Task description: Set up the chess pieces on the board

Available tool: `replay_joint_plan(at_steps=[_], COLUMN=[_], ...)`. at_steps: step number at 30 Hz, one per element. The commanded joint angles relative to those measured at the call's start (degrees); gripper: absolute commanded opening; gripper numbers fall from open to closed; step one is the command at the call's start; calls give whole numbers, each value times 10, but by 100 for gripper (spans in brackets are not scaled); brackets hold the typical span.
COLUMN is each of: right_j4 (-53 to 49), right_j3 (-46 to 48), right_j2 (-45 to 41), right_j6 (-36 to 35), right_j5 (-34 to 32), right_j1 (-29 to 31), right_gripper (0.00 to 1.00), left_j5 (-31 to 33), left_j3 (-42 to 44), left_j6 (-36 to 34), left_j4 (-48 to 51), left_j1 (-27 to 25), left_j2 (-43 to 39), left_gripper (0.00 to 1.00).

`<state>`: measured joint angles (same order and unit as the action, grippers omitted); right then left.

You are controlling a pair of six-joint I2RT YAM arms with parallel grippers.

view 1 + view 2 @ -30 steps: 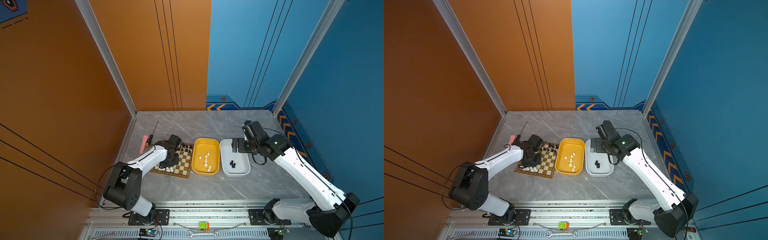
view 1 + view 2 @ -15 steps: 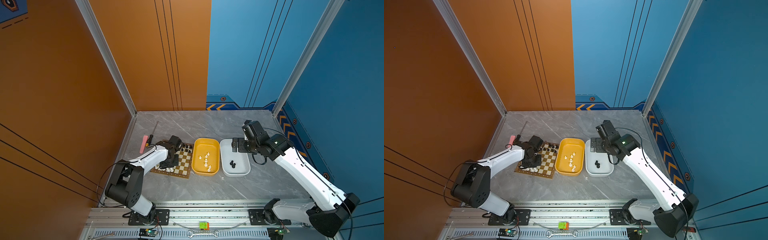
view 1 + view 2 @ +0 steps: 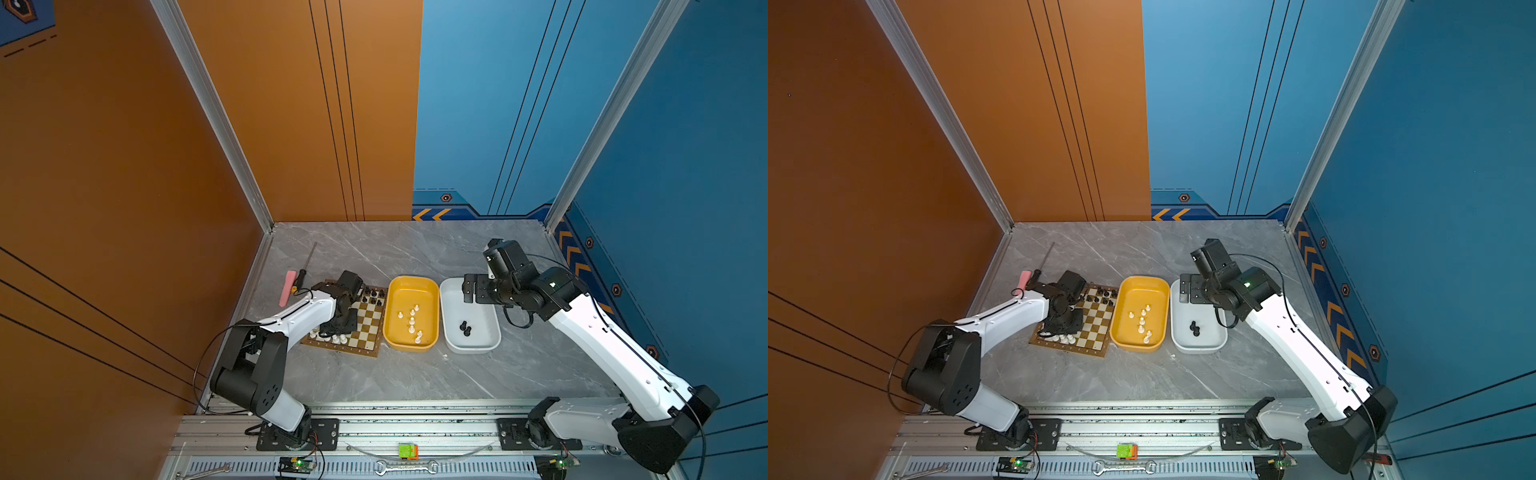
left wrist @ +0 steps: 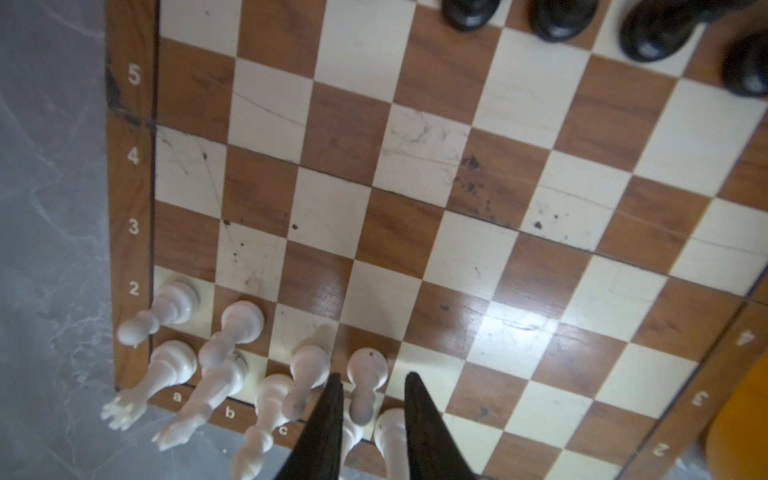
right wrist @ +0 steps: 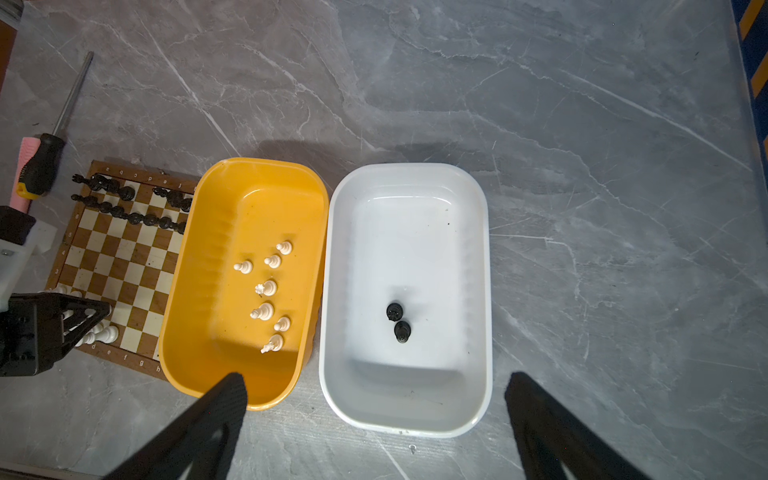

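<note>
While L hand [image 4: 372, 376] sits slightly spread round a white pawn [image 4: 365, 388] at 7 o'clock on the board [image 3: 366, 329], R hand [image 5: 377, 376] hangs wide-spread, empty, over white tub [image 5: 487, 249].

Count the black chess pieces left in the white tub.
2. Both sit close together on the floor of the white tub, near its middle: one black piece and a second black piece beside it. The tub's whole inside shows, so none seems hidden.
</note>
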<state>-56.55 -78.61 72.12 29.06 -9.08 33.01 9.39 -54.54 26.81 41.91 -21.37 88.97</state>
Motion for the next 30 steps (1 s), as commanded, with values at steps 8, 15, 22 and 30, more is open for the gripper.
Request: replay_joint_plan(at_steps=[8, 15, 22, 30], right_j4=[-13, -13, -18, -24], right_j3=[-20, -24, -18, 17], right_j2=[6, 8, -3, -49], right_j6=[12, 16, 25, 44], right_j5=[-17, -20, -31, -48], right_j1=[9, 13, 17, 18], right_gripper=[100, 100, 100, 100], left_j5=[-22, -35, -36, -29], left_j3=[-17, -67, -144, -253], left_j6=[-4, -5, 18, 20], left_j4=[13, 30, 37, 43], left_j1=[5, 0, -63, -166], left_j2=[-28, -44, -27, 91], left_gripper=[31, 33, 36, 34])
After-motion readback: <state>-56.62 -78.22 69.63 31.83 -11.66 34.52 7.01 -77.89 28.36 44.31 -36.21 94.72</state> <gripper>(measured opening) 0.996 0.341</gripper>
